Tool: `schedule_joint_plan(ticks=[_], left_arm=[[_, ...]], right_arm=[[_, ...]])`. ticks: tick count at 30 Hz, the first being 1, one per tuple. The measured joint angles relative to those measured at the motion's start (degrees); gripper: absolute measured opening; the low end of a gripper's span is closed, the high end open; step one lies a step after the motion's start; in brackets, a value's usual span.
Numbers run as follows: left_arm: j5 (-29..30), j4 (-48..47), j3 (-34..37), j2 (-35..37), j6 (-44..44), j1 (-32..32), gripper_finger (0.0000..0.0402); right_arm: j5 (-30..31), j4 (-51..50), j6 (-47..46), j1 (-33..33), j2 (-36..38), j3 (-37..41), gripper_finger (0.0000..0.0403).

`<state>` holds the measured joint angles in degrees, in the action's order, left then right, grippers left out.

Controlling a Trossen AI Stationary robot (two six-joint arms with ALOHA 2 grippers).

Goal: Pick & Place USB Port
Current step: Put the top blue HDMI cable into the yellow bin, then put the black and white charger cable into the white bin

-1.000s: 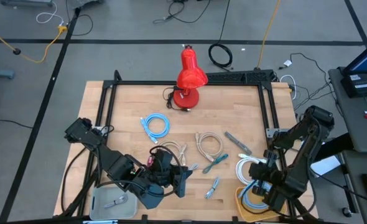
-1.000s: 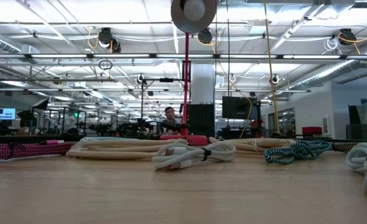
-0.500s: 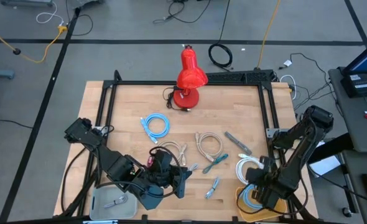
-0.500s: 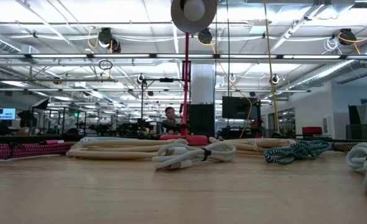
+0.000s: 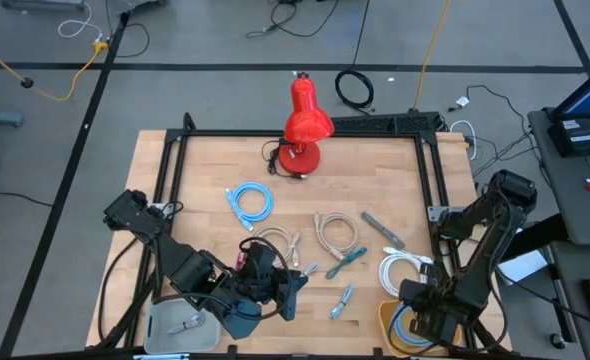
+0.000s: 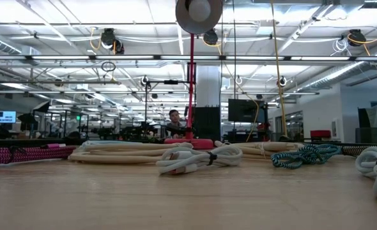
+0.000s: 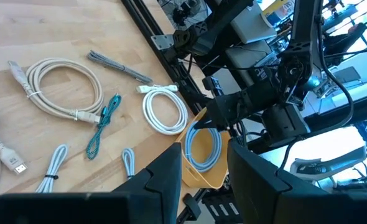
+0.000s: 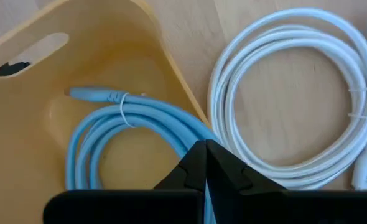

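And there's the light-blue USB cable (image 8: 130, 134), coiled and lying in the yellow bin (image 8: 28, 81) at the near right corner of the desk (image 5: 205, 165), its plug end resting on the bin floor. Right over it we have the right pincer (image 8: 203, 163), fingers pressed tight together with the tips down at the coil where it meets the bin's rim. The fingers cover that spot, so we cannot tell whether a strand is pinched between them or whether they are clenched on nothing. Just beside the bin, on the bare wood, sits a white cable (image 8: 295, 93) in a neat loop, clear of the rim, and we'd call that a likely next candidate. Over to the left pincer (image 7: 203, 171) now: it hangs above the near left part of the desk, fingers apart with nothing between them, angled across toward the right arm's corner as though waiting its turn. Spread out ahead of it we see a beige cable (image 7: 65, 87), a teal braided cable (image 7: 102, 124) and a grey cable (image 7: 118, 65), all loose on the wood. Further back, another blue cable (image 5: 250, 202) and the red lamp (image 5: 303, 125) stand well apart from the action. A grey tray (image 5: 180, 325) lies at the near left corner.
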<state>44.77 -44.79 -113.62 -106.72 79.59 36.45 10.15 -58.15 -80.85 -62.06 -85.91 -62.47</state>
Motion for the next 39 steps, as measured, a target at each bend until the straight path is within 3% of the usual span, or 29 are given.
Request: schedule_joint_plan(ticks=[11, 18, 25, 35, 39], left_arm=[[1.0, 0.0, 0.0, 0.0, -0.4, 0.0, 0.0131], [3.2, 0.0, 0.0, 0.0, -4.1, -0.8, 0.0131], [-0.3, 0.0, 0.0, 0.0, -10.3, -2.8, 0.0131], [-5.8, -2.9, 0.0, 5.3, -28.3, -4.4, 0.0131], [-5.5, -6.3, 0.0, 8.0, -29.4, -4.5, 0.0131]], right_arm=[[0.3, 2.4, -0.2, 0.3, 1.0, -0.7, 0.0000], [10.6, 1.9, 5.2, 4.4, 6.0, -6.7, 0.0000], [19.6, 4.0, 12.8, 11.2, 12.2, -10.2, 0.0000], [19.8, 2.8, 33.3, 22.8, 14.6, -8.9, 0.0000], [17.6, -5.8, 29.0, 30.5, 14.5, -5.0, 0.0004]])
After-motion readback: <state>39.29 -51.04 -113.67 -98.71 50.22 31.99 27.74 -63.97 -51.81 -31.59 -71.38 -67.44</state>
